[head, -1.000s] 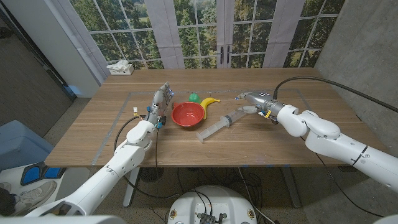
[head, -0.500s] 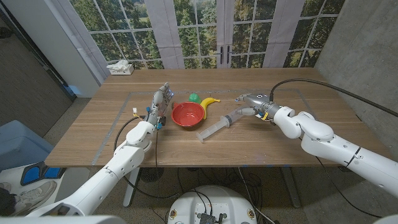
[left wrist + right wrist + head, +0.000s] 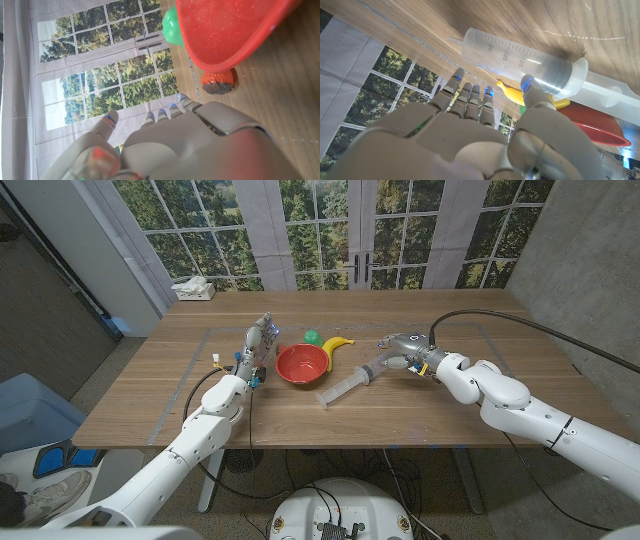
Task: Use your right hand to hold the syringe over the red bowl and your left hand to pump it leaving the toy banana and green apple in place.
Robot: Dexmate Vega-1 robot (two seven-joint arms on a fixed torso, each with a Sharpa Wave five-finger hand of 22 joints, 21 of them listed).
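Observation:
The red bowl [image 3: 302, 362] sits at mid table, with the green apple [image 3: 313, 337] and toy banana [image 3: 338, 344] just behind it. A clear syringe [image 3: 356, 379] lies flat to the bowl's right, its plunger end pointing toward the table's near edge. My right hand [image 3: 400, 346] is at the syringe's far end, fingers spread over the barrel [image 3: 520, 55], thumb tip beside the flange. Whether it touches is unclear. My left hand [image 3: 258, 345] stands upright just left of the bowl [image 3: 235, 30], fingers apart, holding nothing.
A white tissue box [image 3: 193, 288] sits at the table's back left corner. Next to the bowl's left side lies a small red and dark thing [image 3: 219, 81]. A small white and yellow cable connector sticks out from my left wrist. Tape lines mark the tabletop.
My right hand and forearm have slid a little to the left, closer over the syringe's far end. The left hand, bowl and fruit have not moved.

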